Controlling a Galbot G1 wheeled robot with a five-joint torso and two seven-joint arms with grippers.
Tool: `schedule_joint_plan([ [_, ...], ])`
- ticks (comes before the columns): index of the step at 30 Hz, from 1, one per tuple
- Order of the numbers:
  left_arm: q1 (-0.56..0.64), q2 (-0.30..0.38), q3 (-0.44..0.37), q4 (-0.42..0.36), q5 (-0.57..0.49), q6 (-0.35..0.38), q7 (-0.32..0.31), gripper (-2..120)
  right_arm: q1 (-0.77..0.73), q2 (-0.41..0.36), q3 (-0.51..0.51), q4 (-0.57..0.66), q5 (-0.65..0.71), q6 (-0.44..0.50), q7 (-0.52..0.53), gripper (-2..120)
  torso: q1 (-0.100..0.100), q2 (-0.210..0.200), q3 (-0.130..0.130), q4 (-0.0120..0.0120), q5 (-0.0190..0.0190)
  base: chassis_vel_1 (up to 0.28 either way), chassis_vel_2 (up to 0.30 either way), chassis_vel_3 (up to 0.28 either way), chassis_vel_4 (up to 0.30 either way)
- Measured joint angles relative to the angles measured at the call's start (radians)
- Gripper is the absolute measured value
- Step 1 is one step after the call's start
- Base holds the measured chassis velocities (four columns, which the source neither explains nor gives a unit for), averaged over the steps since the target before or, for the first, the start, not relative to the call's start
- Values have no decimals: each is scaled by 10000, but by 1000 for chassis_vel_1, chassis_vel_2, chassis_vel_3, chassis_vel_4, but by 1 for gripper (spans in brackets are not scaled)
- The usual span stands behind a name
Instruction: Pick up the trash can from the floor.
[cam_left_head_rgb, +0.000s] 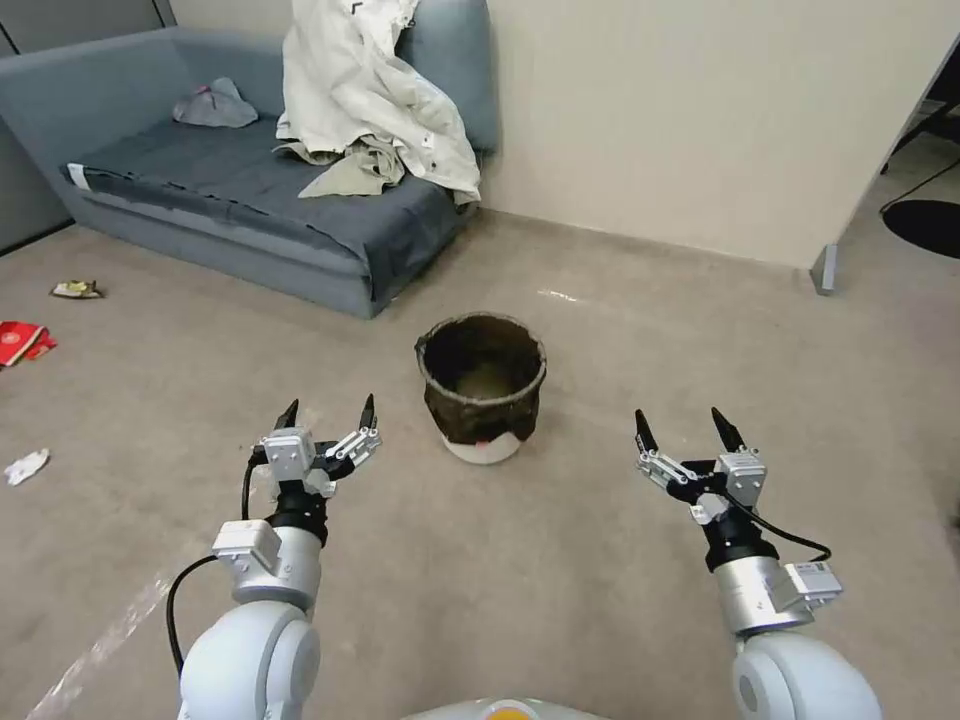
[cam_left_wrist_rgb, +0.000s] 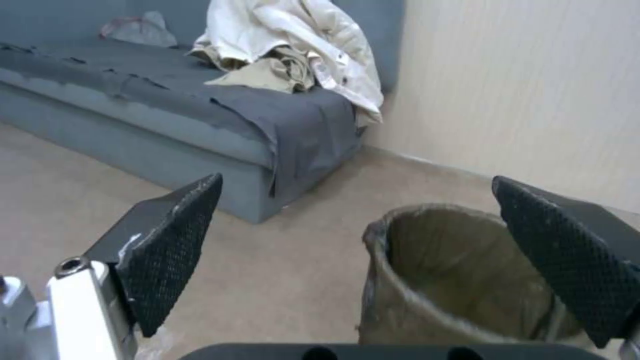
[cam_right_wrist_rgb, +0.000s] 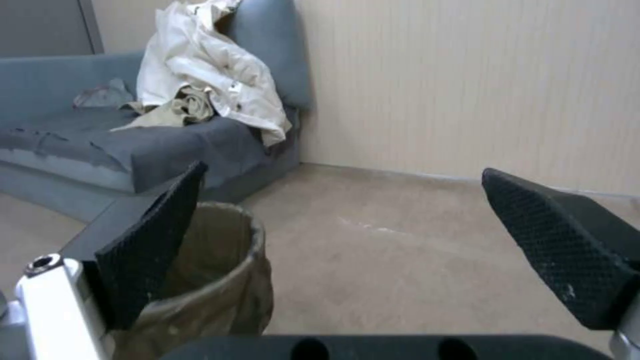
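The trash can (cam_left_head_rgb: 482, 388) stands upright on the beige floor (cam_left_head_rgb: 600, 560), a small white bin with a dark bag folded over its rim. My left gripper (cam_left_head_rgb: 328, 410) hangs open to the left of it, a short gap away, holding nothing. My right gripper (cam_left_head_rgb: 686, 427) is open too, off to the can's right and a bit nearer me. In the left wrist view the trash can (cam_left_wrist_rgb: 453, 280) sits beyond the open left gripper (cam_left_wrist_rgb: 413, 250), toward one finger (cam_left_wrist_rgb: 567, 250). In the right wrist view the trash can (cam_right_wrist_rgb: 213, 280) shows partly behind one finger (cam_right_wrist_rgb: 147, 250).
A grey sofa (cam_left_head_rgb: 240, 190) with a pale jacket (cam_left_head_rgb: 370, 90) stands behind the can against a cream wall (cam_left_head_rgb: 720, 120). Red and white litter (cam_left_head_rgb: 25, 342) lies on the carpet at far left. A partition foot (cam_left_head_rgb: 824, 270) sits at back right.
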Motion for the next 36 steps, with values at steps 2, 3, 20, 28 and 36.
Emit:
schedule_joint_plan([
  [2, -33, 25, 21, 19, -53, 0, 2, 100, 13, 4, -8, -11, -4, 26, -1, 100, 0, 0, 0, 0, -5, -209, 205, 200, -209],
  [3, -79, 51, 26, 48, -106, 4, 2, 100, 19, 12, -25, -32, -5, 37, -9, 100, 0, 0, 0, -1, -1, -198, 196, 195, -209],
  [20, -2368, 1563, 557, 1157, -3455, 3139, -1217, 100, 184, 48, -163, -217, 11, 373, -324, 100, 0, 0, -1, -1, -1, -50, 50, 44, -51],
  [28, -4429, 2476, 1234, 2973, -5232, 4354, -1601, 100, 14, 209, -50, -23, -124, 294, -346, 100, 1, 0, 0, -2, -4, 0, 0, 0, 0],
  [36, -6318, 2843, 2138, 4301, -6630, 5640, -2814, 97, -137, 414, 119, 159, -229, 260, -339, 100, 0, -1, 0, -1, -1, 0, 0, 0, 0],
])
